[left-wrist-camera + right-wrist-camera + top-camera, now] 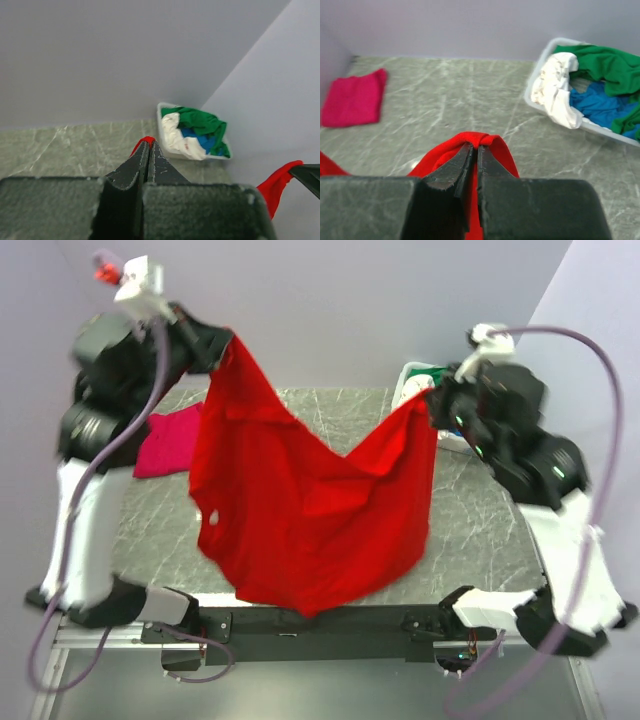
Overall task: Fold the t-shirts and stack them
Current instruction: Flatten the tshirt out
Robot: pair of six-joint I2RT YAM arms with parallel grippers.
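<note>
A bright red t-shirt (pixel 300 500) hangs spread in the air between both arms, sagging in the middle, its lower hem reaching past the table's near edge. My left gripper (pixel 222 348) is shut on its upper left corner; a bit of red cloth (pixel 145 140) shows at the fingertips. My right gripper (pixel 432 405) is shut on the upper right corner, red cloth (pixel 482 140) bunched over the tips. A folded magenta-pink t-shirt (pixel 168 440) lies flat at the table's left. Green (pixel 607 62), white (pixel 555 87) and blue (pixel 600 107) t-shirts sit crumpled in the basket.
The white plastic basket (pixel 408 375) stands at the table's far right corner, just behind my right gripper. The grey marble-patterned table (pixel 480 530) is backed by lilac walls. Both arm bases sit on the black rail along the near edge.
</note>
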